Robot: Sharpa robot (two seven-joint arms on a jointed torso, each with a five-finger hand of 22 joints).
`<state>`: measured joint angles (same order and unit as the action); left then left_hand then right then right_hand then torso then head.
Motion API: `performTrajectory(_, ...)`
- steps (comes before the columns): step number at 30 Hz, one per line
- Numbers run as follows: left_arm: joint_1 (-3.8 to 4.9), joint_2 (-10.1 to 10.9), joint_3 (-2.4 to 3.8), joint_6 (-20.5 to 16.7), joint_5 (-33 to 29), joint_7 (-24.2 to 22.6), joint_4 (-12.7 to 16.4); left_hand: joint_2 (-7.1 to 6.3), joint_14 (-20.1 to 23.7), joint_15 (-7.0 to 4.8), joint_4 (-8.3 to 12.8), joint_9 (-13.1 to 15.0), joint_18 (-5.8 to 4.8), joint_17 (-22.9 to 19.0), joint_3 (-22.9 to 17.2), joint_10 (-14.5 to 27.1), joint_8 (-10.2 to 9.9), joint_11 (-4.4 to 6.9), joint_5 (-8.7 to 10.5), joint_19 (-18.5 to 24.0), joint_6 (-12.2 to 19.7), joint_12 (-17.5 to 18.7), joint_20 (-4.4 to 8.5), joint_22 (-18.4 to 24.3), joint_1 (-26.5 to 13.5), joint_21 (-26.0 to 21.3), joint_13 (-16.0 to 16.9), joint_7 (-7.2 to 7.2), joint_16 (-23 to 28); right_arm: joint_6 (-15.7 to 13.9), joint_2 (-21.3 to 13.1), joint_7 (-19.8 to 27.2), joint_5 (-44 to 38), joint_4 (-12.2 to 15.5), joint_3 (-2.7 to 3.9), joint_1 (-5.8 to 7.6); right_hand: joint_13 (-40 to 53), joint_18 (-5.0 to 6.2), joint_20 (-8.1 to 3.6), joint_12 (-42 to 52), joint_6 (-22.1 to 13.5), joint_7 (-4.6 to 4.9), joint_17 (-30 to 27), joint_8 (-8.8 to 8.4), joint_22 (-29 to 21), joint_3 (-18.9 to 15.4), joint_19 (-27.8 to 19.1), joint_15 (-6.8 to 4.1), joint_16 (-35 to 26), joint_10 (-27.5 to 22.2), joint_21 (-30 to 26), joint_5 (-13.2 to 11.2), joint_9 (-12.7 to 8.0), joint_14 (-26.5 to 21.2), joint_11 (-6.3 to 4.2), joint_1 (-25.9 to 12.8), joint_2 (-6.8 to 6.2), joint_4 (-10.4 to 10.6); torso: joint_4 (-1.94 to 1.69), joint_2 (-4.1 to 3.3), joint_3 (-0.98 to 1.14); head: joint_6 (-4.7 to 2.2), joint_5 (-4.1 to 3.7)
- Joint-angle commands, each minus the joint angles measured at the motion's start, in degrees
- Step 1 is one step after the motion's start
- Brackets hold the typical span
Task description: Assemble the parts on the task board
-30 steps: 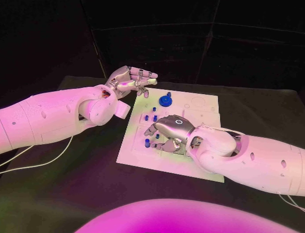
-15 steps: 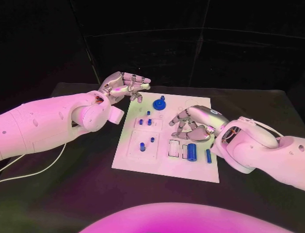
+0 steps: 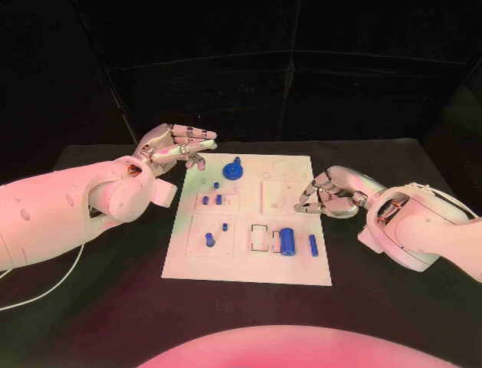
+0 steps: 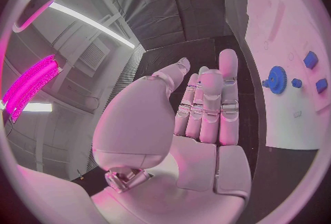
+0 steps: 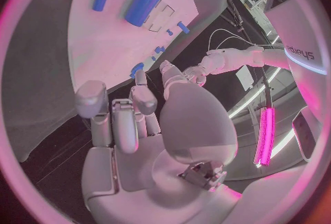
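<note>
Task board (image 3: 246, 268) is lying flat mid-table (image 3: 108, 307), long side running away from the robot.

Left hand (image 3: 178, 146) is hovering just off the board's far-left corner, above the table. Fingers are curling in, thumb close to the fingertips, nothing visible in the grasp: partly open and empty. In the left wrist view the fingers (image 4: 207, 108) are lying together, with the blue gear (image 4: 277, 79) and small blue pegs on the board beyond them.

Right hand (image 3: 331, 192) is hovering at the board's right edge, about mid-length, fingers curling under the palm toward the board. It is not pinching anything or touching the board. In the right wrist view the fingers (image 5: 121, 119) are bending inward with no part showing between them.

Parts on the board:
- blue gear (image 3: 233, 170) is standing at the far end, near the left hand
- small pegs (image 3: 212, 199) are sitting in the left-centre block, 1 more just beyond them
- 2 small pieces (image 3: 210, 239) are lying in the near-left recess
- large blue cylinder (image 3: 287, 241) is lying in the near-right area beside a white slot
- slim blue bar (image 3: 313, 244) is lying just right of the cylinder, apart from it
</note>
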<state>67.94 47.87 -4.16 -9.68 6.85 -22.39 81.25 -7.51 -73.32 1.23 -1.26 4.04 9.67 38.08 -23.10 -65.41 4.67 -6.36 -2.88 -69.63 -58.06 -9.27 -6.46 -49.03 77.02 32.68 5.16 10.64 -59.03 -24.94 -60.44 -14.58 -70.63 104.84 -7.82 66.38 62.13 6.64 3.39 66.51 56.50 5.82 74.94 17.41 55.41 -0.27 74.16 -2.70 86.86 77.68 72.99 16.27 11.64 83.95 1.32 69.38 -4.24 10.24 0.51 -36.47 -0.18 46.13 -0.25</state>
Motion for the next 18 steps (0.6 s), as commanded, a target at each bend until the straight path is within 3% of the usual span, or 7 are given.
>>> performTrajectory(1,0.07,0.05,0.01,0.58,-0.65,-0.29,0.13,0.67,0.34,0.01,0.1,-0.06,0.74,-0.1,0.34,0.31,-0.04,0.09,0.15,0.08,0.21,-0.14,-0.4,0.09,-0.01,-0.18,0.07,0.09,0.25,1.11,0.1,-7.39,-4.1,0.17,-0.21,-0.57,0.87,-0.27,0.1,0.38,-1.14,0.08,8.64,0.96,0.05,-2.06,0.32,0.01,0.28,-0.88,0.26,-0.75,0.88,4.85,-0.04,-0.8,0.05,1.71,0.05,0.06,-0.09,0.08,-0.51)
performTrajectory(9,0.07,0.04,-0.01,0.64,-0.65,-0.33,0.2,0.67,0.34,0.01,0.1,-0.06,0.74,-0.1,0.34,0.31,-0.04,0.09,0.15,0.08,0.21,-0.14,-0.4,0.09,-0.01,-0.18,0.07,0.09,0.25,1.48,2.43,-11.1,-6.23,-0.46,-0.48,-2.83,2.41,-0.26,0.34,0.52,-3.08,0.33,8.73,2.34,0.13,-6.01,0.21,0.28,0.37,-1.31,0.27,-2.49,2.21,4.85,0.28,-1.71,-0.21,5.68,-0.1,0.02,-0.09,0.1,-0.76)
performTrajectory(18,0.07,0.42,-0.03,0.61,-0.65,-0.3,0.38,0.67,0.34,0.01,0.1,-0.06,0.74,-0.1,0.34,0.31,-0.04,0.09,0.15,0.08,0.21,-0.14,-0.4,0.09,-0.01,-0.18,0.07,0.09,0.25,2.34,5.16,-12.97,-6.74,-1.62,-0.53,-5.05,4.44,-0.31,0.44,1.9,-3.56,0.39,9.05,2.92,0.43,-7.49,0.3,0.33,0.54,-0.52,0.42,-3.22,2.72,4.91,0.33,-2.3,-0.2,6.45,-0.04,-0.03,-0.11,0.45,-0.76)
